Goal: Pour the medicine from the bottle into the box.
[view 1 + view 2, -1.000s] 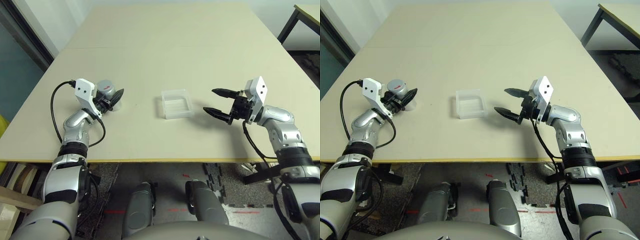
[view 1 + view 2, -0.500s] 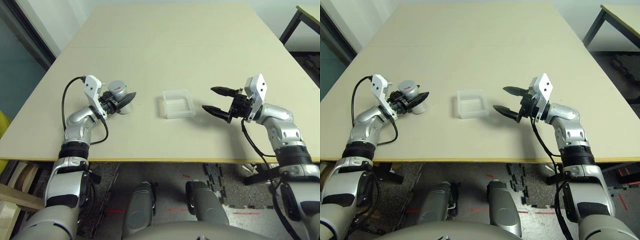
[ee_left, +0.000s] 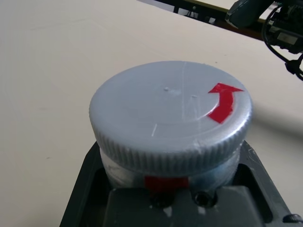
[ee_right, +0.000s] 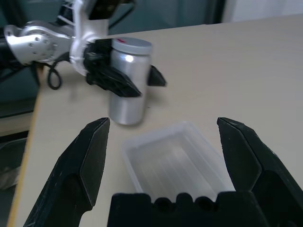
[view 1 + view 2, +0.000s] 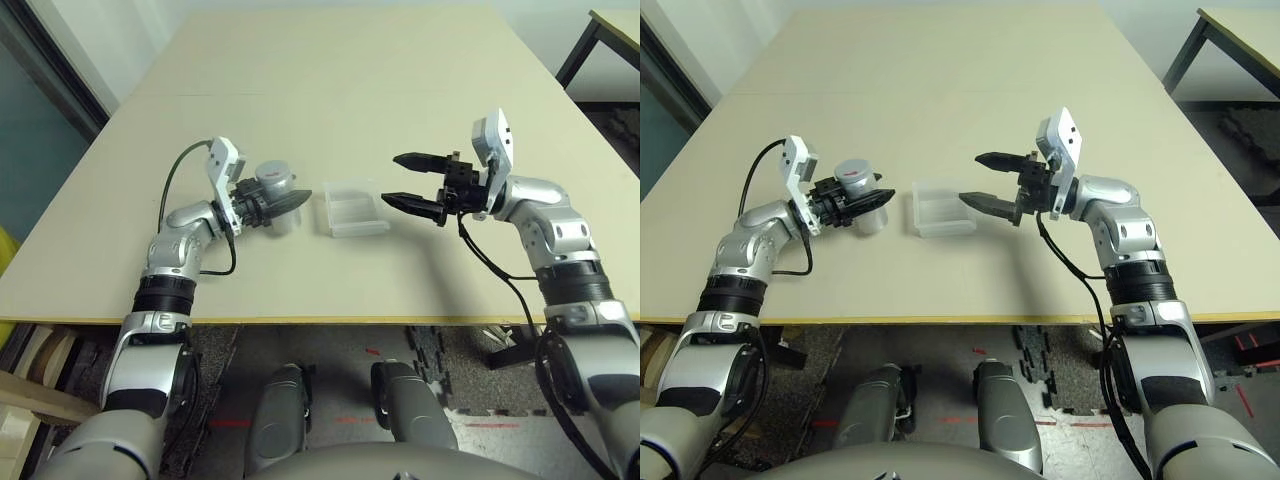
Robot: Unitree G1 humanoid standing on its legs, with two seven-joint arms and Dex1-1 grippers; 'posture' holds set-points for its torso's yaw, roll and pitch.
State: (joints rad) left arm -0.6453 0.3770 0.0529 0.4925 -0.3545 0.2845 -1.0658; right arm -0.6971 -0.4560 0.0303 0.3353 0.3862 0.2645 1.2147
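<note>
Left eye view: left gripper (image 5: 272,203) is closed around the bottle (image 5: 275,182), upright, beside the box (image 5: 352,210) on the table (image 5: 330,285). Right gripper (image 5: 415,184) stands wide, nothing in it, on the box's other side. Risk: a low sideways approach could knock the box with bottle base or fingertip. Second table (image 5: 610,28) lies well apart, in nobody's way.

Left wrist view: cap (image 3: 170,113) with red arrow (image 3: 225,101) sits on the bottle. Judged main obstacle: pouring with it on would yield nothing. Twisting it could turn or slip the bottle in the grip if the hold is weak; a sudden release could scatter medicine.

Right wrist view: box appears empty, its wall low; tilting too fast or off-centre could send pellets over the rim.
</note>
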